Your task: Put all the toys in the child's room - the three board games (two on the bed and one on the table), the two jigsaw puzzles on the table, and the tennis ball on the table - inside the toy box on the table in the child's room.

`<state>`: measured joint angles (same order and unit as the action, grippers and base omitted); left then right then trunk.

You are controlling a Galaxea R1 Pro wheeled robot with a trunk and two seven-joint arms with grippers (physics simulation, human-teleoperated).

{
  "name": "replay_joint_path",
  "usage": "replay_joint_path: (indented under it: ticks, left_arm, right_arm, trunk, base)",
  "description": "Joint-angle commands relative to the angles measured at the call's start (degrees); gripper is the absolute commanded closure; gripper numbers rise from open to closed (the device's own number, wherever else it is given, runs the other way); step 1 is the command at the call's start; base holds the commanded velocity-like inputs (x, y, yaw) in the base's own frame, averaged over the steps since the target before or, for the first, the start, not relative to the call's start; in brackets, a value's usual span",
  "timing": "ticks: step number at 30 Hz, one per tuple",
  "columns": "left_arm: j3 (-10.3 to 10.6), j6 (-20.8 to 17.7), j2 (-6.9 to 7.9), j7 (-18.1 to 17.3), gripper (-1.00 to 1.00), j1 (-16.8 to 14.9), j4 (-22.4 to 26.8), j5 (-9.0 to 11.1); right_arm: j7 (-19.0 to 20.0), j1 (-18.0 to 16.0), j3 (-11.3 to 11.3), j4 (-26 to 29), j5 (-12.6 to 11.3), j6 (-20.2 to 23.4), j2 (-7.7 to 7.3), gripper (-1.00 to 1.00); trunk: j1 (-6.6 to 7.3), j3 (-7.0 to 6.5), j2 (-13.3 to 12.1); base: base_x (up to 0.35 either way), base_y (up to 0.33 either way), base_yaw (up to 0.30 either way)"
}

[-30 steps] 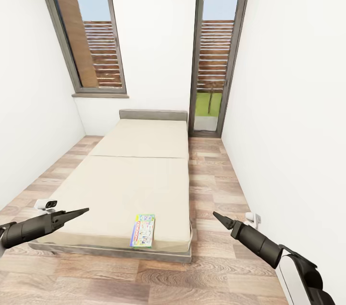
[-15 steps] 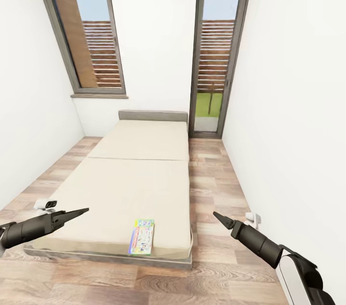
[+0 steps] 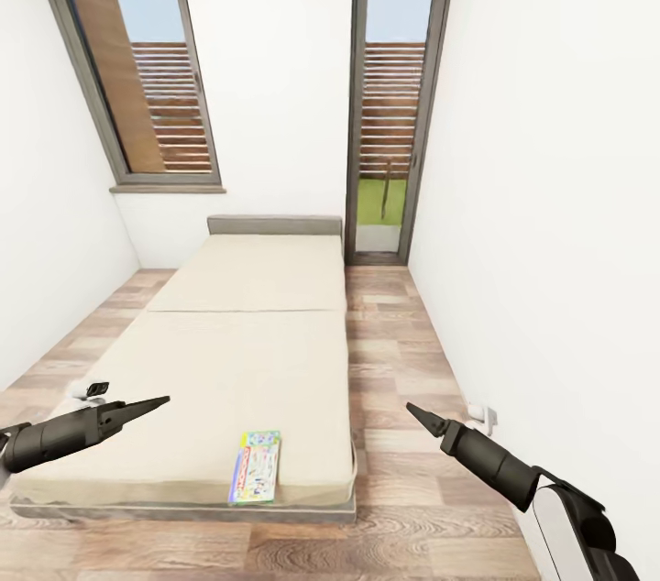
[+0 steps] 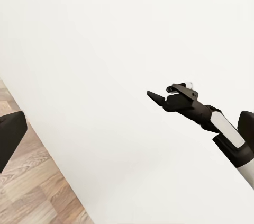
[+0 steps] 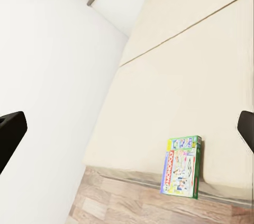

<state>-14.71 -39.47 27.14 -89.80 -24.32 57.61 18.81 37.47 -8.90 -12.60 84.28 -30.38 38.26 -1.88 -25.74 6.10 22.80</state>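
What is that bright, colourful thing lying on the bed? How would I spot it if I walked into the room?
Find the long beige bed that runs from the windows toward the robot. At the bed's near end, close to the foot edge, a flat board game box lies face up. It is the sole object on the mattress, and its green border and busy multicoloured print stand out against the plain beige.

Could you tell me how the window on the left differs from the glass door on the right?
The window sits above a sill, well off the floor; the door runs down to the floor. The window looks wider; the door is narrow. Grass shows through the door, not through the window. Both have dark grey frames and show sky and brown slats.
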Motion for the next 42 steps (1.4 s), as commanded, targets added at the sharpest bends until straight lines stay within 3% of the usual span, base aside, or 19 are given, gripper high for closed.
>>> replay_joint_path:
  ticks: [1,14,42]
  left_arm:
    - [0.0,-0.6,0.02,-0.2,-1.00,0.0,0.0,0.0]
    - [0.0,-0.6,0.02,-0.2,-1.00,0.0,0.0,0.0]
    - [-0.1,-0.6,0.02,-0.2,-1.00,0.0,0.0,0.0]
  right_arm:
    - [0.1,-0.1,-0.1,0.0,-0.3,0.4,0.01,-1.00]
    - [0.1,-0.1,-0.1,0.0,-0.2,0.4,0.01,-1.00]
    - [0.0,-0.1,0.0,0.0,0.0,0.4,0.00,-1.00]
  trunk:
    - [-0.04,0.07,0.1]
    - [-0.04,-0.50,0.1]
    - [-0.04,-0.54,0.1]
  base:
    - [0.004,0.000,-0.219]
    - [0.001,0.000,-0.186]
    - [0.057,-0.009,-0.008]
